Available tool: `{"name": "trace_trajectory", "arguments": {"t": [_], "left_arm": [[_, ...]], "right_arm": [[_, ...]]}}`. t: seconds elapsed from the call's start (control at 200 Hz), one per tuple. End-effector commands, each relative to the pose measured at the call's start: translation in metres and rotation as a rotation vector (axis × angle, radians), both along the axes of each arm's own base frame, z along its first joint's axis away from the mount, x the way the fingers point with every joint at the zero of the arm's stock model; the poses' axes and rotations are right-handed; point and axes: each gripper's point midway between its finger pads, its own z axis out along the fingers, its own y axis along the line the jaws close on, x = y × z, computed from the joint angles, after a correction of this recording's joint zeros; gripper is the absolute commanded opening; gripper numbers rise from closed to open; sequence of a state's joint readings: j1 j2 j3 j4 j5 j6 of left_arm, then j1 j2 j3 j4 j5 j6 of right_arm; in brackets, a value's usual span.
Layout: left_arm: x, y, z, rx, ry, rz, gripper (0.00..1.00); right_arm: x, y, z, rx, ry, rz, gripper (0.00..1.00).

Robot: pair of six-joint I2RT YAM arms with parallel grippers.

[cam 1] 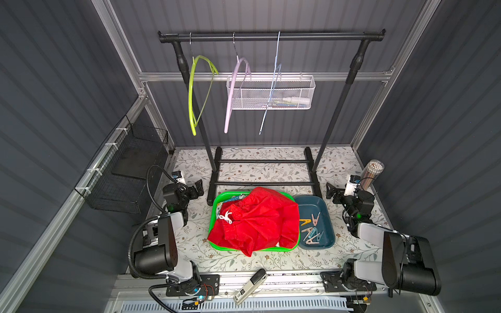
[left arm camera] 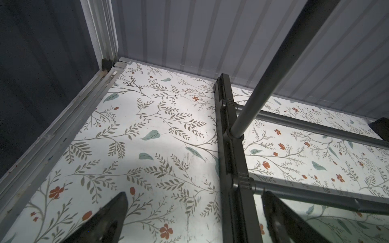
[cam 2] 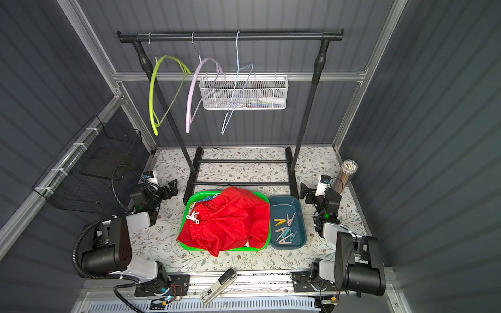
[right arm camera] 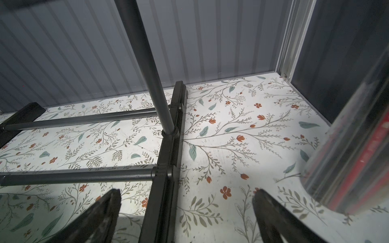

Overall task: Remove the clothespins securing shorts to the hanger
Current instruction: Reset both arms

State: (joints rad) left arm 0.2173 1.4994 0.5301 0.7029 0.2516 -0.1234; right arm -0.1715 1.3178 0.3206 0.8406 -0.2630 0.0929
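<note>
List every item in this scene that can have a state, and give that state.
Green hanger, hanging bare on the rail.
Pink hanger, hanging bare.
Blue hanger, hanging bare.
Red shorts, heaped in the green basket, off any hanger.
Clothespins, loose in the blue tray.
Left end effector, open, empty.
Right end effector, open, empty.

Light falls from overhead, bright on the floral bench (cam 1: 244,260) and weak on the dark ribbed walls (cam 1: 447,108). The red shorts (cam 1: 257,219) look almost oversaturated. Soft shadows trail the base bars of the rack (cam 1: 271,36). Close to the wrist lenses, the left fingers (left arm camera: 109,218) and right fingers (right arm camera: 101,216) blur to dark wedges. The clear tube (right arm camera: 357,147), far right, smears with glare.
</note>
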Motion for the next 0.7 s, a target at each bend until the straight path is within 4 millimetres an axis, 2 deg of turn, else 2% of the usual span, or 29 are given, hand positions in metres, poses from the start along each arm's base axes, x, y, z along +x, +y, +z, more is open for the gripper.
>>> {"name": "trace_trajectory", "arguments": {"t": [0.0, 0.155, 0.27, 0.405, 0.45, 0.595, 0.696], "left_arm": [[0.001, -0.008, 0.000, 0.017, -0.025, -0.013, 1.00], [0.000, -0.032, -0.005, 0.063, -0.011, -0.088, 1.00], [-0.007, -0.040, -0.024, 0.088, 0.009, -0.113, 1.00], [-0.017, -0.040, -0.038, 0.091, -0.065, -0.095, 1.00], [-0.016, -0.041, -0.036, 0.093, -0.096, -0.090, 1.00], [-0.010, -0.040, -0.042, 0.120, -0.045, -0.064, 1.00], [-0.004, -0.042, -0.054, 0.167, 0.023, -0.028, 1.00]], "right_arm": [[0.001, 0.002, 0.002, -0.005, -0.034, 0.017, 0.99], [-0.002, 0.004, -0.002, -0.010, -0.084, 0.023, 0.99], [-0.005, 0.007, -0.006, -0.014, -0.120, 0.037, 0.99], [-0.004, 0.008, -0.009, -0.016, -0.099, 0.043, 0.99], [-0.002, 0.009, -0.009, -0.018, -0.093, 0.052, 0.99], [0.005, 0.013, -0.013, -0.030, -0.052, 0.063, 0.99], [0.011, 0.015, -0.016, -0.046, -0.017, 0.059, 0.99]]}}
